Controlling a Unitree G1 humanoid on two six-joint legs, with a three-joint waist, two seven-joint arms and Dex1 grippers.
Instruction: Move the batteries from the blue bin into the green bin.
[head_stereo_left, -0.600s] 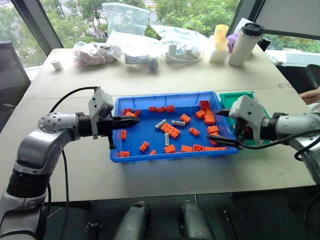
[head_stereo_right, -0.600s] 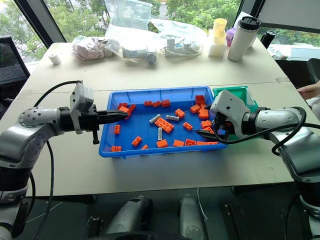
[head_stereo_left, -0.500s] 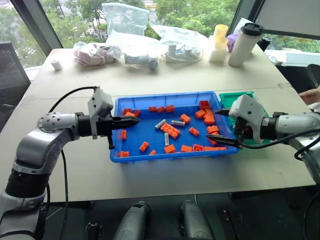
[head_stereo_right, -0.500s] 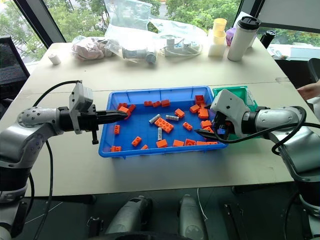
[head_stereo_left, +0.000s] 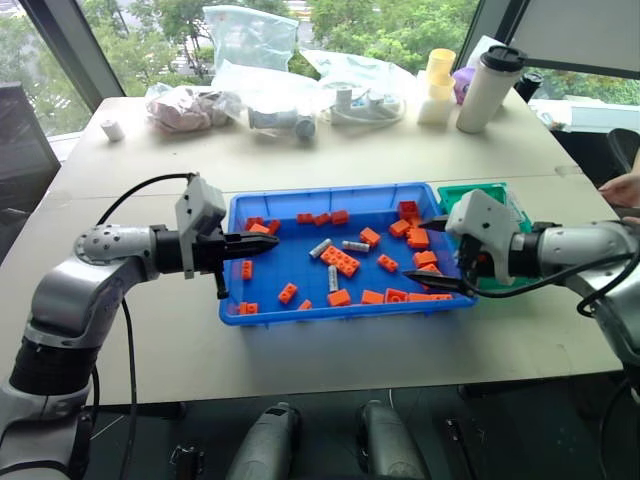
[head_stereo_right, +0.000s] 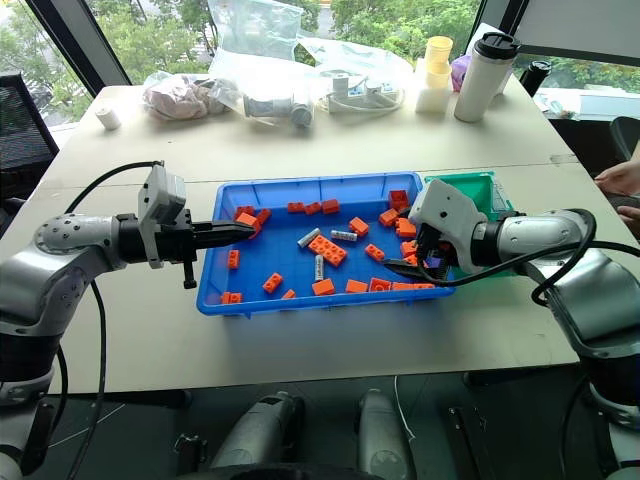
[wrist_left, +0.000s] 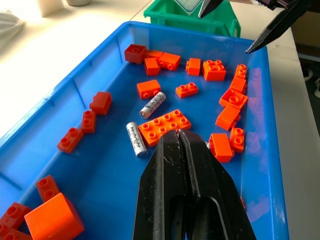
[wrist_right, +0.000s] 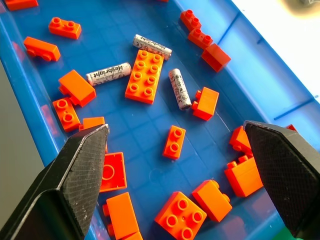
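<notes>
We've got our right gripper (head_stereo_left: 437, 252) spread wide over the shallow bright-blue plastic bin (head_stereo_left: 283, 212), seemingly lining up the silver-grey cylindrical batteries (wrist_right: 179, 88) mid-tray, while our left gripper (head_stereo_left: 250, 240) waits pressed together, small teal-green bin (head_stereo_left: 470, 192) alongside

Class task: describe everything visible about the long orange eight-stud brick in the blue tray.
The long orange brick is glossy plastic with two rows of four studs. It lies flat, studs up, near the middle of the blue tray. Three silver batteries lie close around it; whether any touches it is unclear. Neither end effector touches it.
</notes>
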